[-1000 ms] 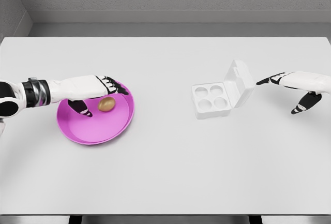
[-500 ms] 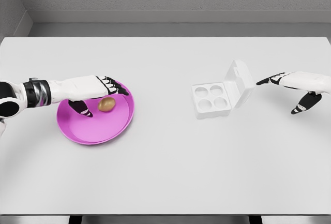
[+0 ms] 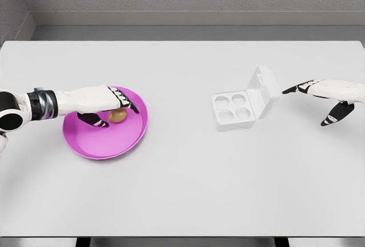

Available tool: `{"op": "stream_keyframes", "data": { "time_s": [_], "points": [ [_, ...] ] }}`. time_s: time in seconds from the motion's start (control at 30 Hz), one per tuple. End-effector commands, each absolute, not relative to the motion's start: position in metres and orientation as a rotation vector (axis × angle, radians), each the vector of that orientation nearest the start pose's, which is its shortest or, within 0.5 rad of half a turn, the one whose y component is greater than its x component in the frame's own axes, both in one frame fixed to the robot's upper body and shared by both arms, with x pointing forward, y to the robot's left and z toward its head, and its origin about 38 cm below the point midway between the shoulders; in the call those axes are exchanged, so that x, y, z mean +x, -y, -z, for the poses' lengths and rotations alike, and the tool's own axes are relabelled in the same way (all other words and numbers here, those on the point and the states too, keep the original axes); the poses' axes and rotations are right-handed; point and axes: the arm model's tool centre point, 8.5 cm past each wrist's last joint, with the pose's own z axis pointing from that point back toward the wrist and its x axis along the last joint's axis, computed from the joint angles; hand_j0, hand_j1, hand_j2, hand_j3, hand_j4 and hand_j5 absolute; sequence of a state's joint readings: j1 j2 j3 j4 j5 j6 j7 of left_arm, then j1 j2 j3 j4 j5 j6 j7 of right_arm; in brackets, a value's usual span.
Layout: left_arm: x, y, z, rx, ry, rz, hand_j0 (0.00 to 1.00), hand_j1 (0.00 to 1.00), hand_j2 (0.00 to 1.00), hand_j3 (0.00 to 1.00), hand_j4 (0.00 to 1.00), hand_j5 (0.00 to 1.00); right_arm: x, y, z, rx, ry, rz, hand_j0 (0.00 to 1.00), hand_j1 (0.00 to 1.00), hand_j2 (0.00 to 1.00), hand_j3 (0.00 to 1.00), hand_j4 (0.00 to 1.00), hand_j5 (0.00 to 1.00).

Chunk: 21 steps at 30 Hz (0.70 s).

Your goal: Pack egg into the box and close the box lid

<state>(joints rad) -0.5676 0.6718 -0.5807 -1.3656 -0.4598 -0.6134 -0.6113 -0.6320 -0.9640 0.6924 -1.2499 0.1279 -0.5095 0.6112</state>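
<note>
A brown egg [image 3: 118, 116] lies in the pink plate [image 3: 108, 141] on the table's left. My left hand [image 3: 108, 110] is lowered over the egg, its fingers arched above it and its thumb beside it, covering the egg's top; whether they grip it I cannot tell. The white egg box [image 3: 234, 110] stands right of centre with four empty cups and its lid [image 3: 263, 90] tilted up and open. My right hand [image 3: 322, 96] hovers to the right of the lid, apart from it, fingers spread and holding nothing.
The white table [image 3: 182, 190] stands short of a grey wall at the back. Nothing else stands on it besides the plate and the box.
My left hand has dropped lower over the egg, now hiding its top. The right hand and the box have barely moved.
</note>
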Motion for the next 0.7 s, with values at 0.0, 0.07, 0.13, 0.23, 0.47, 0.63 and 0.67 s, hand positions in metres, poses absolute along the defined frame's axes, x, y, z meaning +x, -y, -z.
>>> {"op": "stream_keyframes", "data": {
  "time_s": [0.0,0.07,0.13,0.23,0.47,0.63,0.67],
  "points": [
    [0.4329,-0.2724,-0.1572,0.245,1.343,2.094,0.66,0.66,0.66,0.66,0.66,0.66,0.4297,0.4044,-0.1871,-0.278,1.141,-1.797,1.00,1.00,1.00,1.00,1.00,1.00],
    [0.4329,-0.2723,-0.1574,0.242,1.345,2.092,0.58,0.58,0.58,0.58,0.58,0.58,0.4298,0.4045,-0.1870,-0.278,1.140,-1.796,1.00,1.00,1.00,1.00,1.00,1.00],
    [0.4326,-0.2733,-0.1566,0.241,1.343,2.090,0.58,0.58,0.58,0.58,0.58,0.58,0.4297,0.4044,-0.1871,-0.278,1.141,-1.797,1.00,1.00,1.00,1.00,1.00,1.00],
    [0.4310,-0.2715,-0.1538,0.231,1.338,2.097,0.55,0.55,0.55,0.55,0.55,0.55,0.4297,0.4044,-0.1871,-0.278,1.141,-1.797,1.00,1.00,1.00,1.00,1.00,1.00],
    [0.4297,-0.2691,-0.1527,0.223,1.338,2.104,0.53,0.53,0.53,0.53,0.53,0.53,0.4297,0.4040,-0.1873,-0.277,1.142,-1.798,1.00,1.00,1.00,1.00,1.00,1.00],
    [0.4279,-0.2676,-0.1496,0.212,1.333,2.110,0.51,0.51,0.51,0.51,0.51,0.51,0.4295,0.4038,-0.1868,-0.276,1.141,-1.799,1.00,1.00,1.00,1.00,1.00,1.00],
    [0.4275,-0.2682,-0.1492,0.211,1.332,2.108,0.51,0.51,0.51,0.51,0.51,0.51,0.4297,0.4032,-0.1865,-0.275,1.142,-1.799,1.00,1.00,1.00,1.00,1.00,1.00]
  ]
}}
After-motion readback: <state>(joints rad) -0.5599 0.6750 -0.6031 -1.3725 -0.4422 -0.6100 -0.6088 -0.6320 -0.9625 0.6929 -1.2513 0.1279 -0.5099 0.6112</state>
